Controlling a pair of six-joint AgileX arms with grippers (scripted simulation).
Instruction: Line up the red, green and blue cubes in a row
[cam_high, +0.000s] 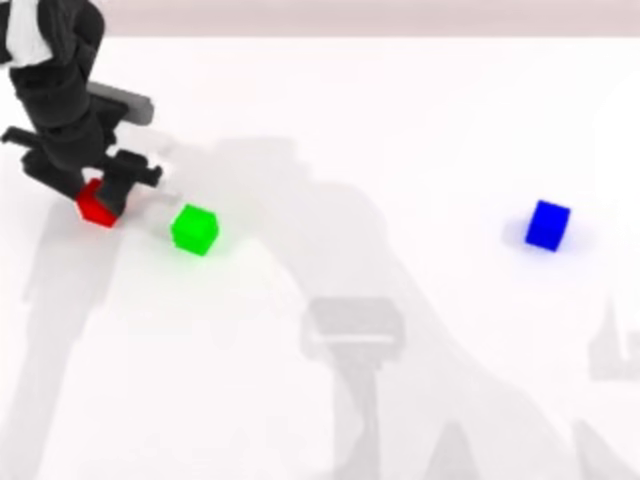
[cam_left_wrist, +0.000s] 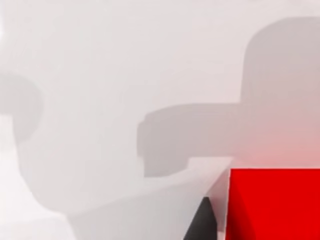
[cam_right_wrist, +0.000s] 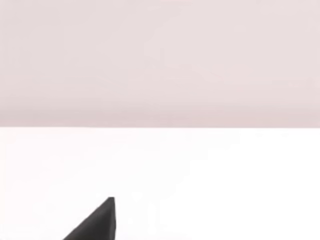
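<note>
The white bench (cam_high: 380, 130) fills nearly the whole top view, crossed by broad grey shadows of the arms. One arm shows there, the left arm (cam_high: 60, 90), black and reaching down at the far left; the right arm is outside the top view, and only a dark tip of the right pincer (cam_right_wrist: 95, 225) enters its own wrist view against bare bench and a pale wall, so whether it is open or closed cannot be told. The left pincer (cam_high: 100, 195) stands low over the red cube, its fingers on either side of the cube and seemingly clamped on it, though its body hides the contact. There are three cubes, one of each colour. The red cube (cam_high: 97, 208) lies at the left, partly hidden under the pincer; in the left wrist view it (cam_left_wrist: 272, 205) is cut off at the picture's edge, with one dark fingertip (cam_left_wrist: 202, 222) just beside it. The green cube (cam_high: 194, 229) sits near it to the right, apart from it. The blue cube (cam_high: 548, 225) sits well apart at the right.
</note>
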